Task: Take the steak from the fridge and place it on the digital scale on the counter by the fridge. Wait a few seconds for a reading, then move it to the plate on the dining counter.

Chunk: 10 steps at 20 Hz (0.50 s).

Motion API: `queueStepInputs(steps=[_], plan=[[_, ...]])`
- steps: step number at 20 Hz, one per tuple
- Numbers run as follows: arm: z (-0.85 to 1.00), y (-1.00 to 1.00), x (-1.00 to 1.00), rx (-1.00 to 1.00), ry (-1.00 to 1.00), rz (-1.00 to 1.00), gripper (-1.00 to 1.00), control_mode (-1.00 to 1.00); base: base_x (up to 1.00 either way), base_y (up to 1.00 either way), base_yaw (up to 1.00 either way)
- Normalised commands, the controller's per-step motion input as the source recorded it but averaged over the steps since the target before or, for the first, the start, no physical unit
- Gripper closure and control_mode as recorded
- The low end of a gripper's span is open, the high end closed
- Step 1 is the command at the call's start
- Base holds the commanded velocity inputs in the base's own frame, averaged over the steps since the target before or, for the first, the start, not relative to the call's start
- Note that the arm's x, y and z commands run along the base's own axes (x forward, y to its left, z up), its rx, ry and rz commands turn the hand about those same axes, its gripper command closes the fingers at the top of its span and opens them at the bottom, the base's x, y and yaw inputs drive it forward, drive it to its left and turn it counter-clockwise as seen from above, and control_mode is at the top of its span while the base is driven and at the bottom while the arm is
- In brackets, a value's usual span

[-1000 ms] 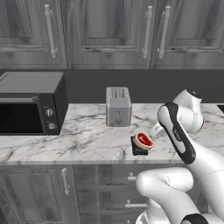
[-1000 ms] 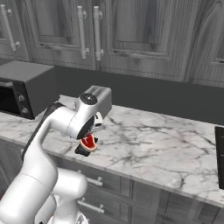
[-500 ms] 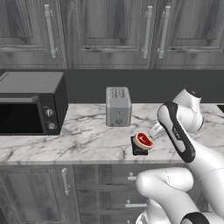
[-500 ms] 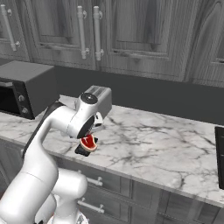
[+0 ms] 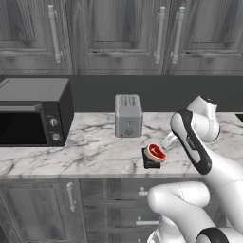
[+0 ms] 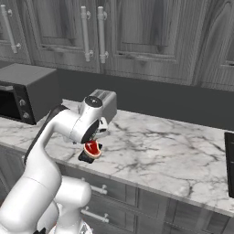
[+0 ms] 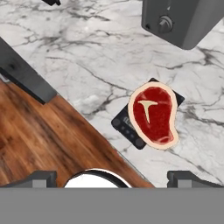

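Hand view shows the open, empty hand (image 7: 112, 177) above the steak (image 7: 154, 114) overhanging the digital scale (image 7: 131, 127); an off-centre regrasp could slide both across the worktop (image 7: 87, 48).

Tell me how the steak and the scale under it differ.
The steak is a red oval with a pale tan rim; the scale is black and rectangular. The steak lies on top, overhanging; the scale sits on the marble counter. Both are flat and small.
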Motion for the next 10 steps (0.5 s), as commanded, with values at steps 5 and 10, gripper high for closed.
queueStepInputs(steps=[5,10], plan=[[-0.03,0.00,0.00,0.00,0.02,0.00,-1.00,-1.00,0.00,0.00,0.00],[-0.04,-0.04,0.00,0.00,0.00,0.00,-1.00,-1.00,0.00,0.00,0.00]])
